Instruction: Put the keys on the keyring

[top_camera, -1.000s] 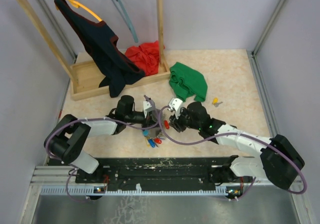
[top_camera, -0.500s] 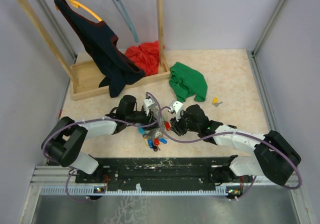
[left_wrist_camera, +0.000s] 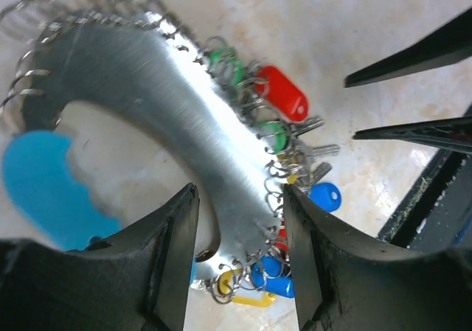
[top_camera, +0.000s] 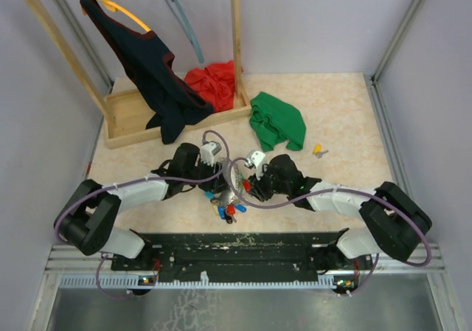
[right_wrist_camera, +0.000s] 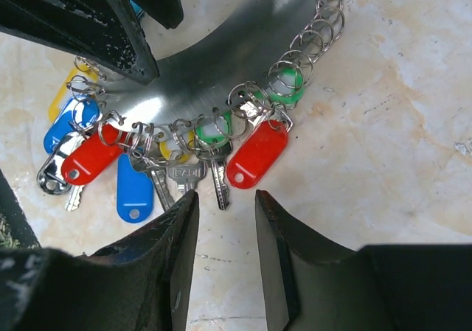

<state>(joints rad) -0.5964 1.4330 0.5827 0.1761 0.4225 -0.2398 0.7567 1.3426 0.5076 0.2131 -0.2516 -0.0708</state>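
looks onto a beige table [top_camera: 346,117] boxed by grey walls [top_camera: 310,21], wooden rack [top_camera: 125,113] far-left, open rightward, finds the keyring [left_wrist_camera: 147,88] near the front edge between left gripper [left_wrist_camera: 237,220], half open astride its band, not clamped, and right gripper [right_wrist_camera: 226,198], narrowly parted, empty.

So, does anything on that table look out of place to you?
One yellow-tagged key lies alone, right of the green cloth, well apart from the keyring between the arms. The green cloth and the red cloth sit crumpled instead of hanging on the wooden rack.
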